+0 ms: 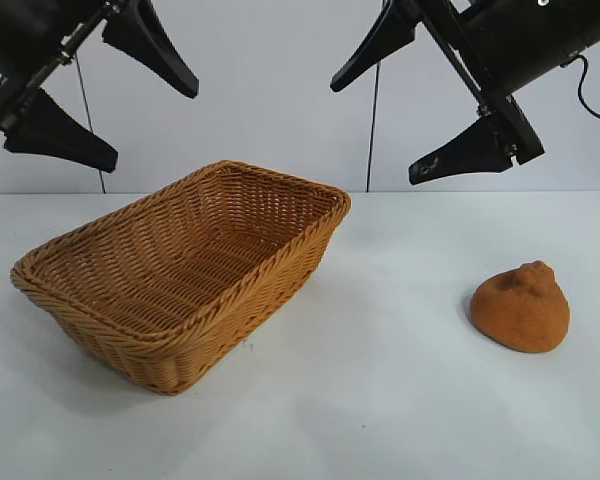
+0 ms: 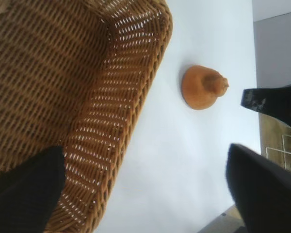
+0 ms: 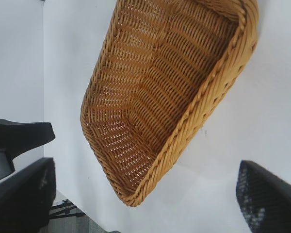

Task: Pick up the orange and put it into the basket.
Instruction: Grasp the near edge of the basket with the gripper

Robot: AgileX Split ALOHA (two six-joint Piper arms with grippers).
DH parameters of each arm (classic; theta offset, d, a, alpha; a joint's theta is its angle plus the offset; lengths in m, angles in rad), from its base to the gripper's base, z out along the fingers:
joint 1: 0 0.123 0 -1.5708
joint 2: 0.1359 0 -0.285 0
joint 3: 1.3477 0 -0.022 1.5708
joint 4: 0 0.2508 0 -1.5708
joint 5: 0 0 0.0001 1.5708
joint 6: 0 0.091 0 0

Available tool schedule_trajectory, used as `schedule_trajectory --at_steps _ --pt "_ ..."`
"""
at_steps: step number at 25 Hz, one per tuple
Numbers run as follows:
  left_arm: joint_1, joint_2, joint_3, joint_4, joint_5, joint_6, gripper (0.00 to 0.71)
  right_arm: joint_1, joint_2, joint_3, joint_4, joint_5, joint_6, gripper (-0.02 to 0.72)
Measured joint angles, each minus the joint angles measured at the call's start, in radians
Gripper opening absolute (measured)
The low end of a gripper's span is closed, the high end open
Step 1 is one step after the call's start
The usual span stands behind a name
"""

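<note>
A: Jaws first, quick. Left gripper (image 1: 108,95)?

B: Spread wide, nothing between the fingers. Hangs in the air above the basket's left end, well off the table.

A: Right gripper (image 1: 375,125)?

B: Same, fingers spread wide, holding nothing. Up high, between the basket and the orange, touching neither.

A: Orange look?

B: The orange (image 1: 521,306) is a dull orange-brown lump, rough matte skin, rounded wide base, narrowing to a knobby puckered top. Sits base-down on the white table (image 1: 380,400). In the left wrist view (image 2: 202,87) the knob shows as a small bump on one side.

A: Where is it exactly?

B: On the table at the exterior view's right, well apart from the basket (image 1: 110,335), outside it. Much smaller than the basket.

A: Basket?

B: Tan-golden woven wicker, rectangular, flaring sides, braided rim, no handle. Sits at an angle on the table, left of centre. Right wrist view (image 3: 203,104) shows only bare weave inside.
</note>
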Motion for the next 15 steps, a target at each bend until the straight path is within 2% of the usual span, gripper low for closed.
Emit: schedule_trajectory --at_steps 3,8,12,15 --pt "0.024 -0.057 -0.001 0.096 0.049 -0.095 0.639 0.000 0.000 0.000 0.000 0.000 0.000 0.694" --pt "0.016 -0.139 -0.002 0.311 0.155 -0.348 0.639 0.000 0.000 0.000 0.000 -0.002 0.001 0.694" --pt "0.013 -0.165 -0.002 0.466 0.170 -0.622 0.639 0.000 0.000 0.000 0.000 -0.002 0.001 0.694" --pt "0.013 -0.165 0.023 0.534 0.156 -0.816 0.639 0.000 0.000 0.000 0.000 -0.002 0.001 0.694"
